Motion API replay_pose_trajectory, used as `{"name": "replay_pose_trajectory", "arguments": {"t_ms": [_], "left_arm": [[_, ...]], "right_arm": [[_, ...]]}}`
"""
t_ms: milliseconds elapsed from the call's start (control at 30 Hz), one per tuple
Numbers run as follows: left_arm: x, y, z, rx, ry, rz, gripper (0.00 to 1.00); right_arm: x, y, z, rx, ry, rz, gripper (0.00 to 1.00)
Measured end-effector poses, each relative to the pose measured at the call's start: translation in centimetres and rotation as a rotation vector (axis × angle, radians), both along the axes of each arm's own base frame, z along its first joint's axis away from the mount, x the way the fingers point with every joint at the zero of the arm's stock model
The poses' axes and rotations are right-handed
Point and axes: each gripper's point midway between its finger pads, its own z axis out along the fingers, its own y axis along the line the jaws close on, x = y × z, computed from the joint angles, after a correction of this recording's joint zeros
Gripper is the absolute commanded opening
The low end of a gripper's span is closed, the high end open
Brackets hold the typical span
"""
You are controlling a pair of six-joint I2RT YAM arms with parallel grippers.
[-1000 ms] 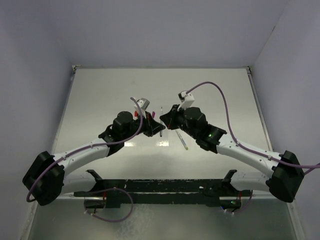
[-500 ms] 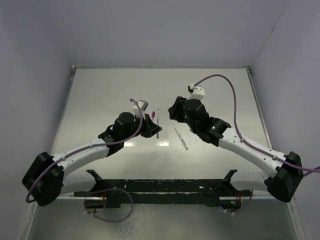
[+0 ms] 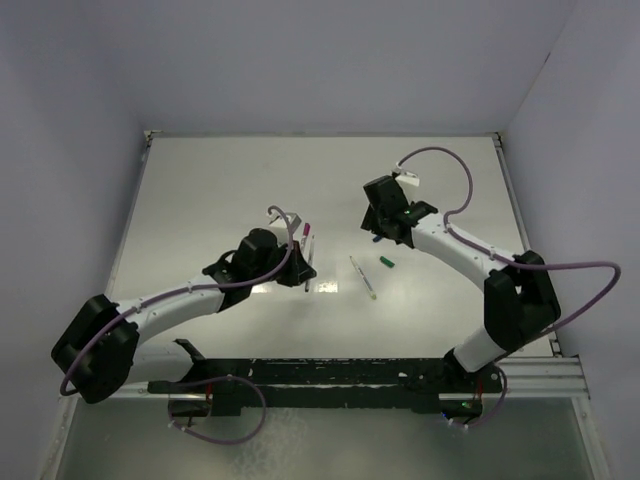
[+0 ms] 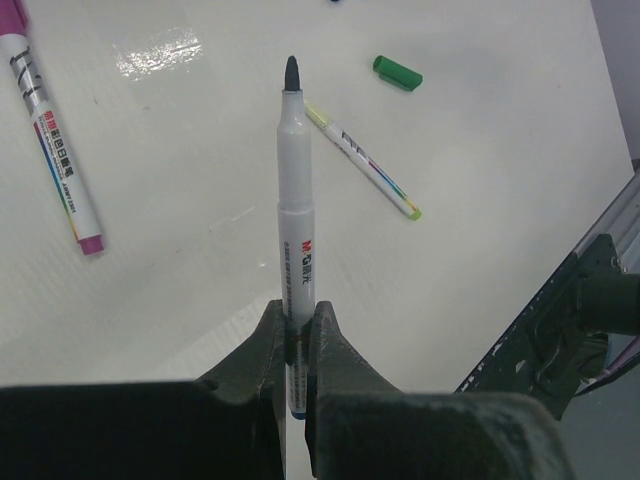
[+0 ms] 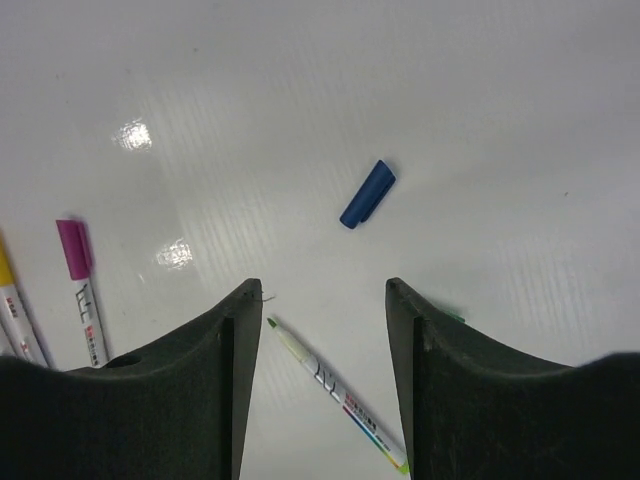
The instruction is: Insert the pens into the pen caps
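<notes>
My left gripper is shut on the lower barrel of an uncapped pale pen whose dark tip points away from me, above the table. In the top view this gripper is left of centre. On the table lie an uncapped green-tipped pen and a loose green cap, also seen from above as the green pen and green cap. My right gripper hangs open and empty over the table. A blue cap lies just beyond it and the green pen beneath it.
A purple-capped pen lies left of the held pen, also in the right wrist view beside a yellow-ended pen. The black frame rail runs along the near edge. Walls enclose the white table.
The right gripper has opened and swung back to the right, away from the left gripper, uncovering the green cap. The left gripper has shifted slightly nearer, still holding its pen.
</notes>
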Motion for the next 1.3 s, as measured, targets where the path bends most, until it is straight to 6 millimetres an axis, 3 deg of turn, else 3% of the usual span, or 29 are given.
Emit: {"name": "replay_pose_trajectory", "arguments": {"t_ms": [333,533,800,1300], "left_arm": [[-1.1,1.1,-3.2,0.113,0.068,-0.029,0.00],[-1.1,1.3,-3.4,0.127,0.058,-0.043,0.00],[-1.2,1.2,-4.0,0.136,0.073,-0.049,0.00],[-1.4,1.1,-4.7,0.144,0.093,-0.060,0.00]], "right_arm": [[2.0,-0.2,-3.9,-0.028,0.105,-0.064,0.48],[2.3,-1.3,-6.4,-0.050,0.159,-0.103,0.47],[2.5,-2.0,-7.8,-0.053,0.190,-0.131,0.46],[3.1,-1.5,-10.1,-0.052,0.239,-0.125,0.44]]}}
